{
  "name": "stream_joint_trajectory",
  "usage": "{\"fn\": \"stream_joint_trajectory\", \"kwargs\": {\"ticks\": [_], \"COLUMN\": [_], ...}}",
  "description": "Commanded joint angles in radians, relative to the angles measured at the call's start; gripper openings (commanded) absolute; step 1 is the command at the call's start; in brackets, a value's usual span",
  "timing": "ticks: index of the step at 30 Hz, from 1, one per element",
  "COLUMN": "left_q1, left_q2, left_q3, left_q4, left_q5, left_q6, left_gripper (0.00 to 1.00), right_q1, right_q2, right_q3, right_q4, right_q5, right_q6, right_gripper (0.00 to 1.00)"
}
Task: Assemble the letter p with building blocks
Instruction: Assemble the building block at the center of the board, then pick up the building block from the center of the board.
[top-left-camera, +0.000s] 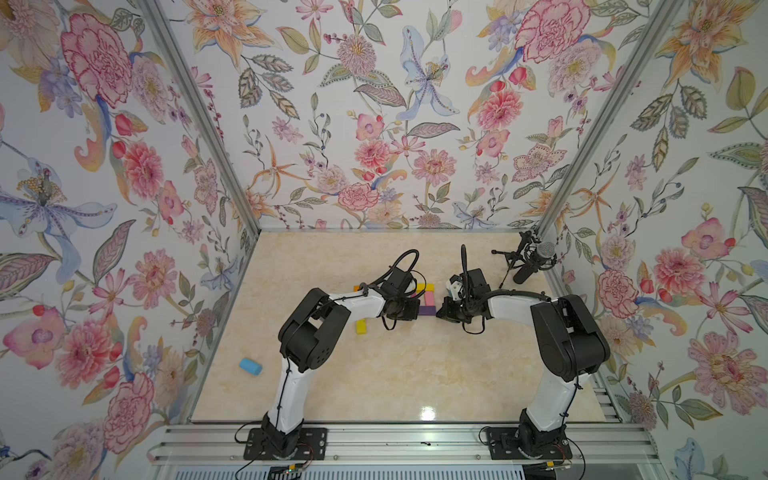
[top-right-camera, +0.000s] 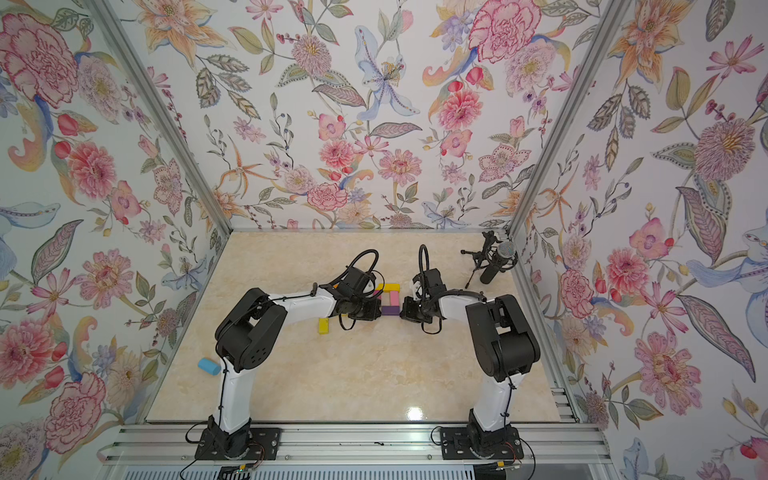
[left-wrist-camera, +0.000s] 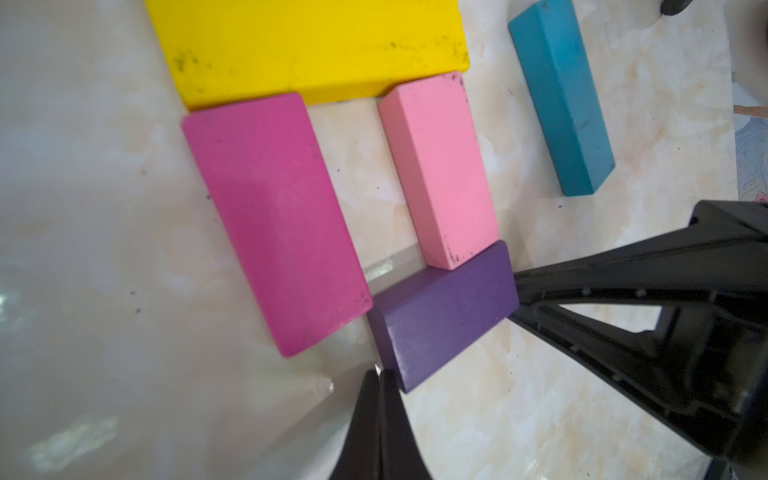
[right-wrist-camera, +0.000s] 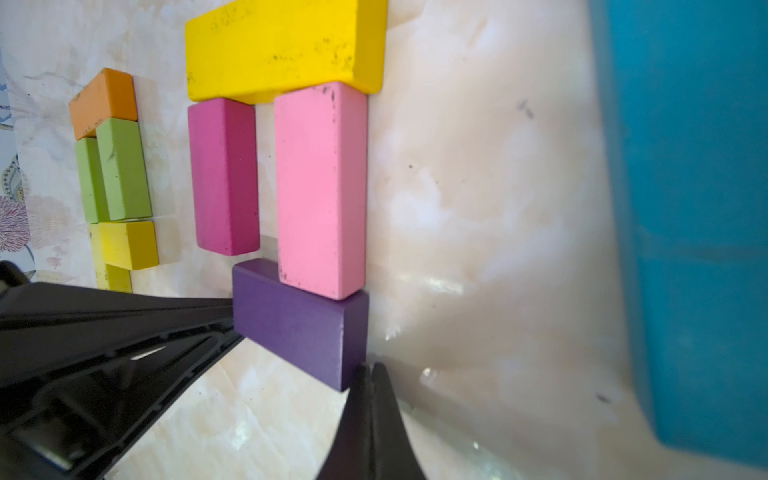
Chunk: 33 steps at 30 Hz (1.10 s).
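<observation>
flower-papered walls (top-left-camera: 374, 124) closed in a cream marbled worktop (top-left-camera: 415, 374). the left arm (top-left-camera: 316, 328) and right arm (top-left-camera: 569, 332) bent inward from the near rail to meet over the building blocks (top-left-camera: 429, 297) a little beyond its middle. a microphone (top-left-camera: 536, 259) stood by the far right corner, and a pale blue piece (top-left-camera: 250, 366) lay alone near the left wall. the bowl of the p looked nearly made. a long yellow block (left-wrist-camera: 307, 45) lay across the top. a magenta block (left-wrist-camera: 274, 220) and a pale pink block (left-wrist-camera: 440, 174) ran down from it with bare worktop between them. a purple block (left-wrist-camera: 444, 316) crossed the bottom, touching the pale pink one's end but askew, meeting the magenta one only at a corner. the left pincer (left-wrist-camera: 379, 374) and right pincer (right-wrist-camera: 368, 368) were both clenched on nothing, tips set at opposite ends of the purple block, by my reading to square it up. the stem below the magenta side seemed not yet laid. the top views all but hid the magenta block under the left arm, yet showed a stray yellow block (top-left-camera: 361, 326) beside that forearm. only the left wrist view gave the whole teal block (left-wrist-camera: 561, 95), lying apart from the pale pink side. the right wrist view showed a spare orange block (right-wrist-camera: 104, 99), lime green blocks (right-wrist-camera: 122, 170) and small yellow blocks (right-wrist-camera: 129, 245) in a row beyond the magenta side.
</observation>
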Motion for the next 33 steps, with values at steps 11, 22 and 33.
{"fn": "stream_joint_trajectory", "kwargs": {"ticks": [11,22,33], "left_q1": [0.000,0.008,0.023], "left_q2": [-0.011,-0.135,-0.287], "left_q3": [-0.030,-0.033,-0.070], "left_q4": [-0.023,-0.130,-0.092], "left_q5": [0.003,-0.141,-0.158], "left_q6": [0.012,0.042,0.033], "left_gripper": [0.00,0.04,0.70], "right_q1": [0.004,-0.009,-0.046], "right_q2": [0.031,-0.096,-0.185], "right_q3": [0.008,-0.055,0.065], "right_q4": [-0.023,-0.038,-0.193], "right_q5": [-0.003,0.057,0.239], "right_q6": [0.009,0.001,-0.127], "right_gripper": [0.00,0.09,1.00]}}
